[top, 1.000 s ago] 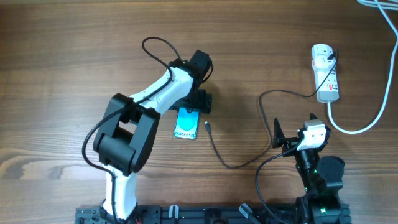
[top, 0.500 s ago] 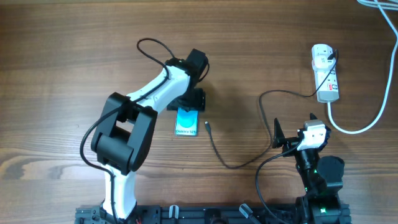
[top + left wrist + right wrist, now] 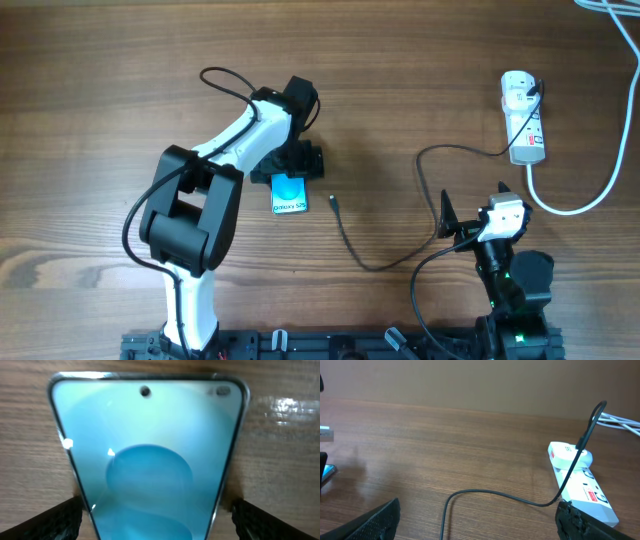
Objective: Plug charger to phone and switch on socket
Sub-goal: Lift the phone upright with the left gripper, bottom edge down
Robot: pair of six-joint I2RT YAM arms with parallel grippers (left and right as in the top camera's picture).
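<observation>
**Left gripper straddling phone, cable not yet picked up**

My left gripper point(image 3: 297, 162) sits over the far end of the phone point(image 3: 289, 194). The jaws are spread wide, with 1 finger just beside each long edge. In the left wrist view the screen fills the gap between them, and I can't tell if the pads actually press the edges.

My right gripper point(image 3: 480, 525) is also wide open and holds nothing. It is parked near the right base, well apart from the phone.

I judge the step in hand to be squaring and steadying the phone.
- Keep the jaws low and even on both edges so the phone doesn't twist.
- Leave the near short end uncovered.
- Keep clear of the plug tip point(image 3: 333, 201), which lies loose on the table just right of the phone.

The phone lies flat at centre-left, screen up. Its long axis runs near-far, leaning slightly, with the text end toward me and the camera-hole end far, under my jaws. The port isn't visible, probably on the near end.

The charger point(image 3: 372, 266) loops from the tip toward the near side, then back right to the socket point(image 3: 524, 122) at far right. The tip points roughly far, so it already points the right way for insertion.
</observation>
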